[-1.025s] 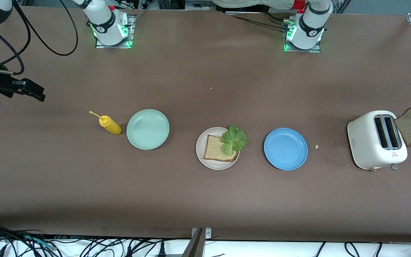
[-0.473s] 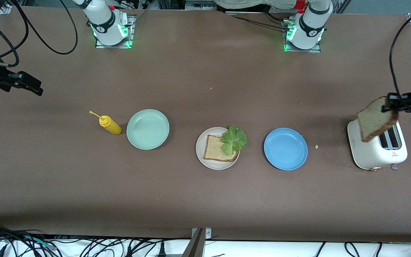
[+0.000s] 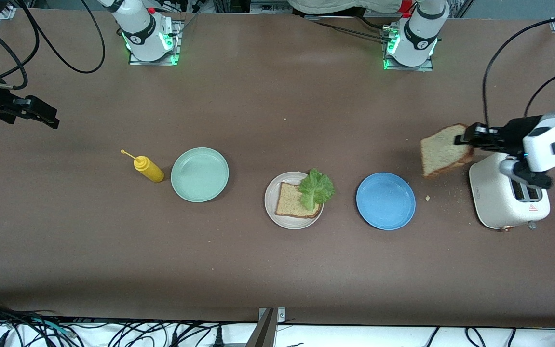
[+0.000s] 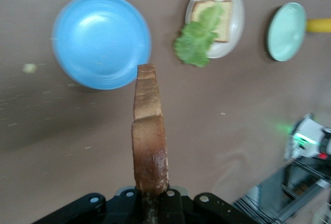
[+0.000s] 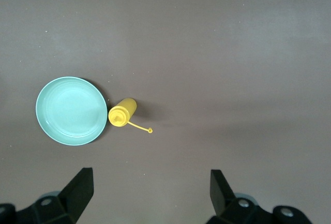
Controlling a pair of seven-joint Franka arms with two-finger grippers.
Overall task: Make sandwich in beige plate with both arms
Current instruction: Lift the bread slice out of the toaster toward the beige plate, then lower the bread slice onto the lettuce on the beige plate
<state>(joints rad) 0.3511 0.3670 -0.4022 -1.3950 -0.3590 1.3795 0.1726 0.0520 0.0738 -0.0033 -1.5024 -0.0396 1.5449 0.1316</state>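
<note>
— Since a second ago, what has moved?
— Left gripper (image 3: pixel 465 140), jaws clamped on the second bread slice (image 3: pixel 443 150), has swung off the toaster (image 3: pixel 506 193) toward frame centre. Right gripper (image 3: pixel 41 117) waits upper left, jaws wide, empty.
— Next?
— Probably carrying it over the blue plate (image 3: pixel 385 201) onto the lettuce (image 3: pixel 317 187) in the beige plate (image 3: pixel 272 212), mid-frame.

Beige plate (image 3: pixel 271 208); green lettuce (image 3: pixel 317 188); yellow bottle (image 3: pixel 148 168); blue plate (image 3: pixel 385 201).

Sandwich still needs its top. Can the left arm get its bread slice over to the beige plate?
Probably yes: the left pincer holds the slice in the air, and only the low blue plate lies between it and the beige plate.
</note>
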